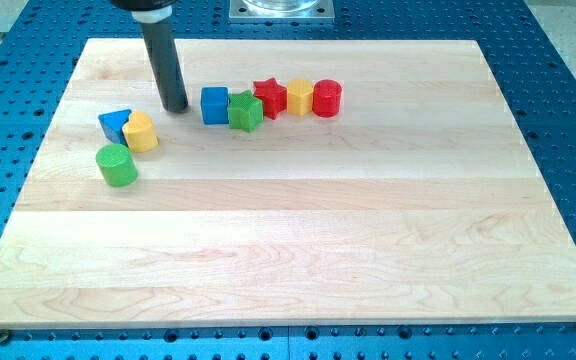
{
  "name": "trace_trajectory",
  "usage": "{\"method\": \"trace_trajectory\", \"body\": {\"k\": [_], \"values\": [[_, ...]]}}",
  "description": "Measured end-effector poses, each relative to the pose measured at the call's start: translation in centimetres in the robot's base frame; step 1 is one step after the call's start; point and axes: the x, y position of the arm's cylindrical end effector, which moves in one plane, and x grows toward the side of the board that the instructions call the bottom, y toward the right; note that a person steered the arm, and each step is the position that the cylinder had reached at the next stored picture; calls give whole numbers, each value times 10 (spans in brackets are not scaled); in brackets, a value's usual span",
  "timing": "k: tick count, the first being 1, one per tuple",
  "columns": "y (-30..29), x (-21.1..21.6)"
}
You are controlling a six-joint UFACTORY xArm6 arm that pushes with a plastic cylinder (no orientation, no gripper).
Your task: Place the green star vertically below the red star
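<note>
— Eight blocks sit on the table; is the job done?

— No. The green star touches the red star, near-left of it, not straight below. My tip rests left of the blue cube. No pincer here, so nothing is grasped.

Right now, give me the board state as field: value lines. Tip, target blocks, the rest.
tip: my tip, just left of the blue cube, not touching
green star: lower left of the red star, touching it and the blue cube
row right of red star: yellow block, red cylinder
left cluster: blue triangle, yellow heart, green cylinder
task: not done
</note>
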Motion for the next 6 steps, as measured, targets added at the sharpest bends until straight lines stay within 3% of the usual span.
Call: {"method": "trace_trajectory", "body": {"k": [3, 4, 5, 6], "values": [[74, 31], [63, 43], [44, 71], [81, 113]]}}
